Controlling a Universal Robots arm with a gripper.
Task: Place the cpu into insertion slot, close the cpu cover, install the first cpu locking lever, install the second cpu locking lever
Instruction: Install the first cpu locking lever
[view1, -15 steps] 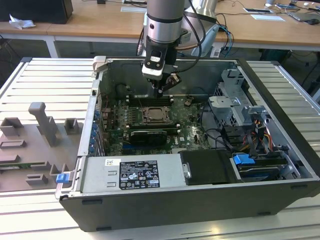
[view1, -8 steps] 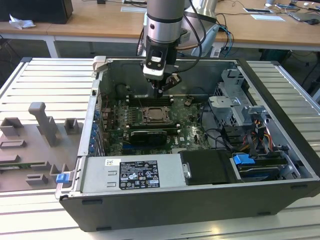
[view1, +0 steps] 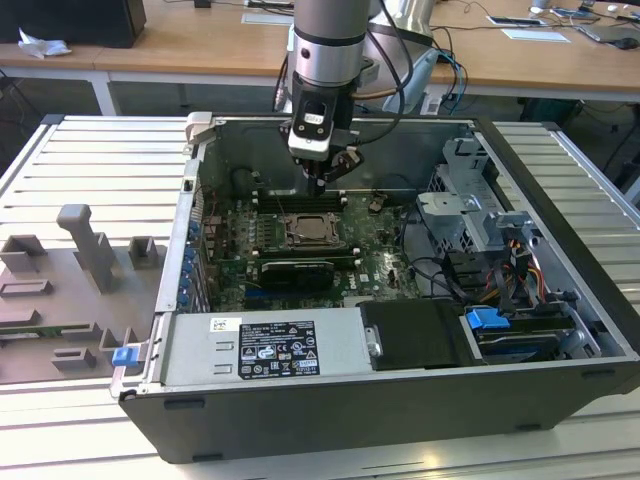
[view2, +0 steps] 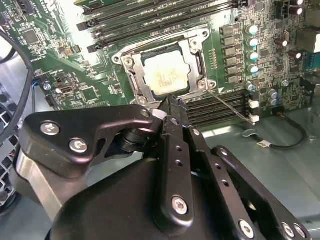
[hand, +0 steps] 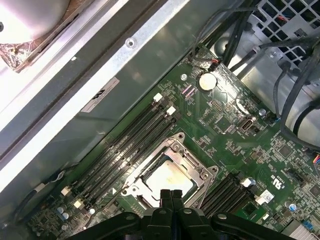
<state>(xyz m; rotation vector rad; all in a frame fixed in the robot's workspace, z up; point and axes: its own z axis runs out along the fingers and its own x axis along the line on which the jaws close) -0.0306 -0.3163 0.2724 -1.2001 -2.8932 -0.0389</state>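
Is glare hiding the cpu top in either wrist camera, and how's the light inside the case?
In the second wrist view the cpu top is washed out to pale yellow-white by glare, with the dark gripper just in front; in the first wrist view it glares less, while the case wall reflects brightly; in the exterior view the motherboard is evenly lit.

From my seat, the body of the gripper (view2: 169, 103) blocks much of the green board (view2: 65, 75) in the second wrist view, and its tips cover the near edge of the cpu cover (view2: 131, 75). In the first wrist view they hide one corner of the cpu (hand: 167, 179). In the exterior view the arm (view1: 330, 40) is cut off at the top, and the insertion slot (view1: 308, 230) is too small for me to judge how it is latched.
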